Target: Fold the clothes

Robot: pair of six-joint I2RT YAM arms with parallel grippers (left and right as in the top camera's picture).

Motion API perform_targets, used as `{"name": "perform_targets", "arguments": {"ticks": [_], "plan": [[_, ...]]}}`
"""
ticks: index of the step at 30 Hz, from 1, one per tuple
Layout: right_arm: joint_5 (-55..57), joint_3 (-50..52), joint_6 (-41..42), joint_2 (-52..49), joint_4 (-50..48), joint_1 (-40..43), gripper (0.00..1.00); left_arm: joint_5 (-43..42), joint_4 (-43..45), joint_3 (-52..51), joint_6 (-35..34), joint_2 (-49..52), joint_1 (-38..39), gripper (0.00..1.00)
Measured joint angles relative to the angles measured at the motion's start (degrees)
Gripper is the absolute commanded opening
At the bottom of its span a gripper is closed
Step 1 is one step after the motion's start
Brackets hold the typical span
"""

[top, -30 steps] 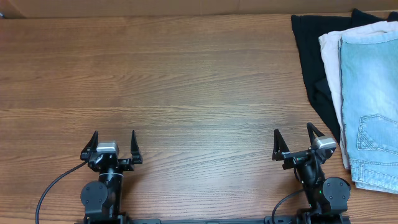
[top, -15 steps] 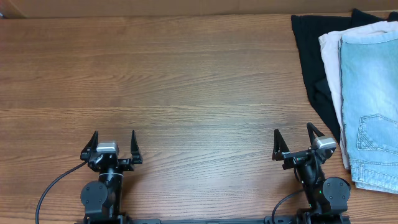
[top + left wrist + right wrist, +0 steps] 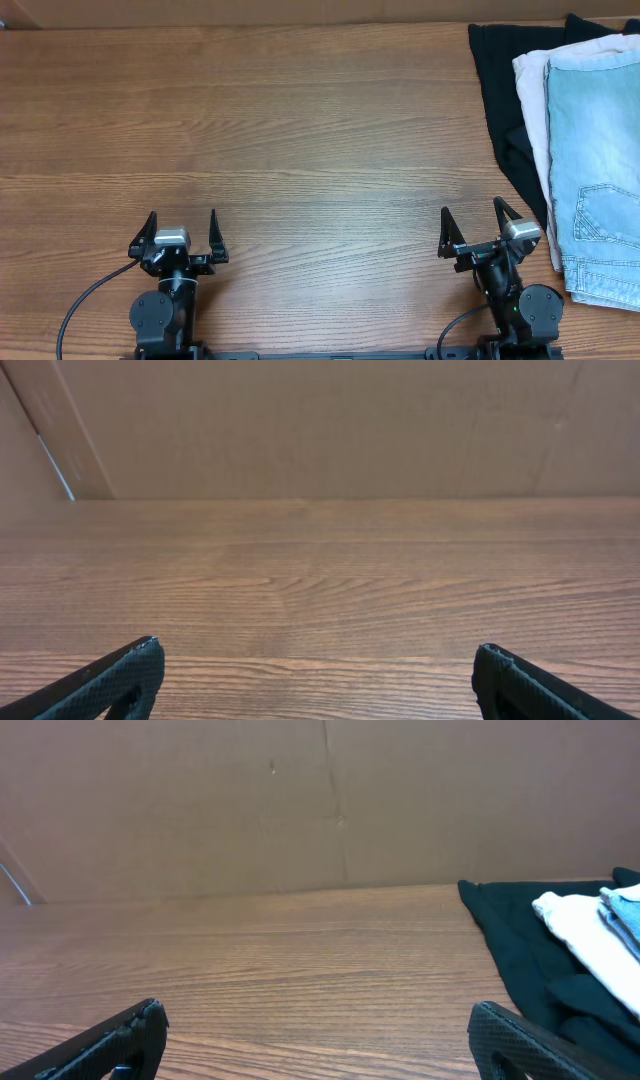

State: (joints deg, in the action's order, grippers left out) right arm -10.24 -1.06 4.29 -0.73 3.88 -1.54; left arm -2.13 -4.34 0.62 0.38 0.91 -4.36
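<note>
Probably the soft shorts are best pinched at a thick edge — left gripper and right gripper are spread wide.

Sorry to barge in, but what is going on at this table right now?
Nothing is being handled yet. Both arms sit at the near edge, left end effector and right end effector open and empty. The denim shorts lie at the far right, atop a cream garment and a black garment.
</note>
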Motion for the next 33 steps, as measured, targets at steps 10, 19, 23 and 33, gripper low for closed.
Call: {"name": "perform_targets", "arguments": {"ticks": [10,19,23,33], "plan": [[0.02,0.0,0.02,0.0,-3.3,0.0,1.0,-0.22,0.24,0.0,0.0,0.0,0.0,1.0],[0.13,0.0,0.0,0.0,-5.95,0.0,1.0,-1.33,6.05,-0.11,0.0,0.0,0.0,1.0],[0.13,-1.05,0.0,0.0,-5.84,0.0,1.0,-1.66,6.47,-0.11,0.0,0.0,0.0,1.0],[0.02,-14.71,0.0,-3.37,0.09,0.0,1.0,-3.3,-0.02,9.9,0.09,1.55,0.0,1.0]]}}
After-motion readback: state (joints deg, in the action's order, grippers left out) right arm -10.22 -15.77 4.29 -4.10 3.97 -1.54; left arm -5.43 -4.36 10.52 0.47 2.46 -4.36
